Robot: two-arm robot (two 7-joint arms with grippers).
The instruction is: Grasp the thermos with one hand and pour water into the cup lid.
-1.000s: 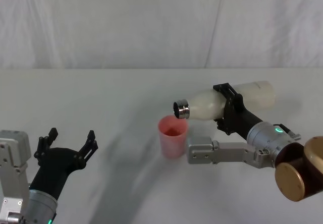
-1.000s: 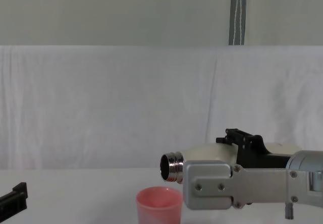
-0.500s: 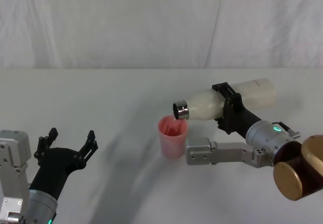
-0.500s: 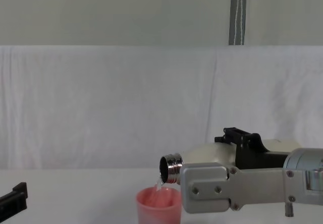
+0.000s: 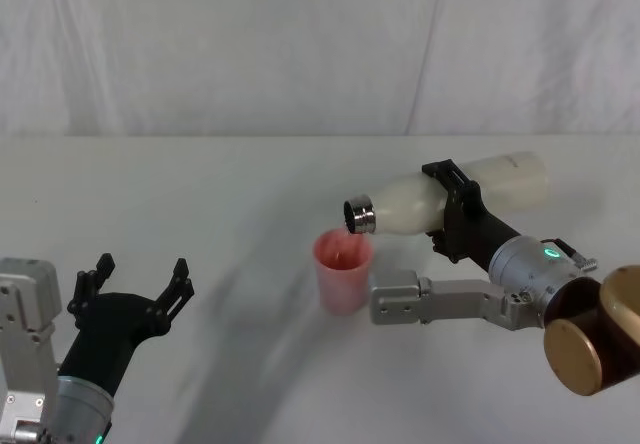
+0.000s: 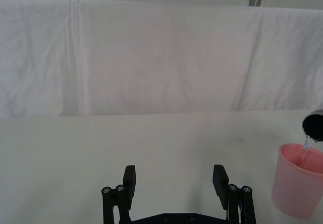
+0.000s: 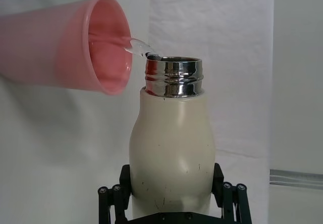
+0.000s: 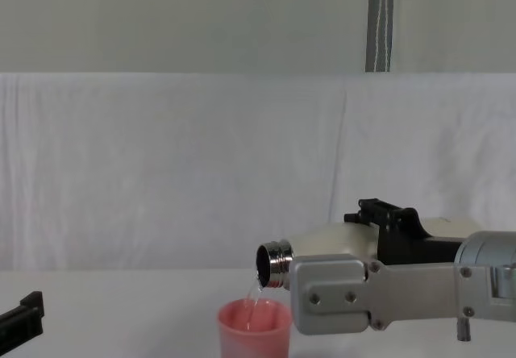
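Note:
The cream-white thermos [image 5: 405, 207] lies almost level in the air, its steel neck [image 8: 272, 264] tipped slightly down over the pink cup lid [image 5: 342, 270]. My right gripper [image 5: 452, 214] is shut on the thermos body, its black fingers clamped around the middle [image 7: 171, 153]. A thin stream of water [image 8: 253, 300] runs from the neck into the cup lid [image 8: 253, 330], which stands upright on the table. In the right wrist view the stream [image 7: 136, 45] crosses the cup lid's rim [image 7: 108, 42]. My left gripper [image 5: 140, 267] rests open at the table's near left.
A white cloth hangs behind the table [image 5: 220, 194] as a backdrop [image 8: 161, 164]. A grey pole [image 8: 379, 19] rises behind the backdrop. Bare table top lies between the left gripper [image 6: 174, 178] and the cup lid [image 6: 299, 183].
The right gripper has tilted the thermos so its neck dips over the cup lid, and water has started to run into it. The left arm has not moved.

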